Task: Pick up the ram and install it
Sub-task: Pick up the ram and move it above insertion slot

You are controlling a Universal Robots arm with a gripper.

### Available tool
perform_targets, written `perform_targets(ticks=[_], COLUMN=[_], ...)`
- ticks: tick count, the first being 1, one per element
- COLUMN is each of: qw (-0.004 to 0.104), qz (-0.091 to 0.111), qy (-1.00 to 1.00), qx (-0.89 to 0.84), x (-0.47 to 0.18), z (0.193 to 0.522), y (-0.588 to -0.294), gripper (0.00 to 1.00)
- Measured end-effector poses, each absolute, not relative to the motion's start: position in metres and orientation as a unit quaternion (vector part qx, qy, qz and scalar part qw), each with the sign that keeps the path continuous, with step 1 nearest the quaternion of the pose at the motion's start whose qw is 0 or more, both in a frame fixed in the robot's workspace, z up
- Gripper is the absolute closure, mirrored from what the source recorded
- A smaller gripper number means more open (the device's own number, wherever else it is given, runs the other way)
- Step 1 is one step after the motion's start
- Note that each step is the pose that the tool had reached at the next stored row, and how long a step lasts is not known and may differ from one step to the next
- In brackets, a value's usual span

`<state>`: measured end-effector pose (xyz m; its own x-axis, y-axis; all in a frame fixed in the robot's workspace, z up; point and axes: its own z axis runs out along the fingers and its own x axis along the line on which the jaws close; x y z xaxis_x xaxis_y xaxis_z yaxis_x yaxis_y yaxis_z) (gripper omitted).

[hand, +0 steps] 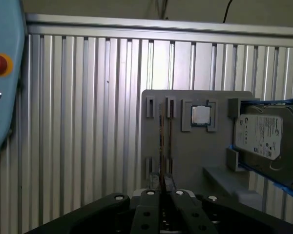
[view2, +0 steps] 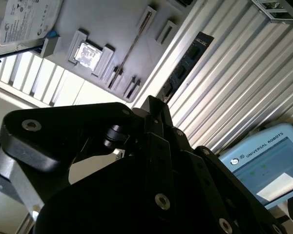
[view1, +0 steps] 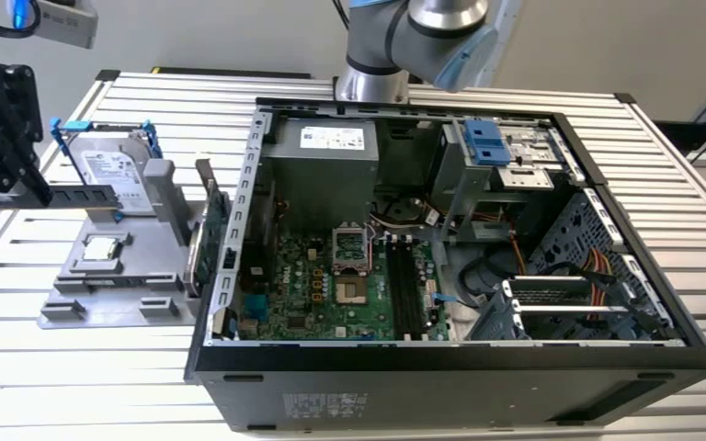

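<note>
Item: black two-finger gripper [view1: 28, 188], closed on one end of the ram [view1: 89, 197], a slim dark blue-green circuit-board stick with black chips. In both wrist views we see the fingertips [view2: 155, 105] pinching the board, which reaches outward from them [view2: 188, 61] and appears edge-on [hand: 162, 141] between the jaws. We note the ram hangs level over the flat grey plastic holder tray [view1: 96, 294], near the silver hard drive in its blue-clipped frame [view1: 118, 175] and above the square silver processor chip [view1: 106, 246]. A green expansion card [view1: 212, 230] stands upright between the tray and the open black computer case [view1: 451, 358]. The long black memory slots [view1: 408, 289] lie inside, well apart from the ram, with the case wall between. The ribbed aluminium table [view1: 84, 367] lies bare around the tray.
</note>
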<state>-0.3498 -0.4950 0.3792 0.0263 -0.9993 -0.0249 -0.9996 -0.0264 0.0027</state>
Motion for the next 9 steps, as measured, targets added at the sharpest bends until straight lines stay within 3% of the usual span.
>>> perform_targets(ticks=[9], qw=[0.004], qz=[0.014], qy=[0.698], qx=[-0.716], x=[-0.3397], z=[0.3792], y=[-0.4950], gripper=[1.00])
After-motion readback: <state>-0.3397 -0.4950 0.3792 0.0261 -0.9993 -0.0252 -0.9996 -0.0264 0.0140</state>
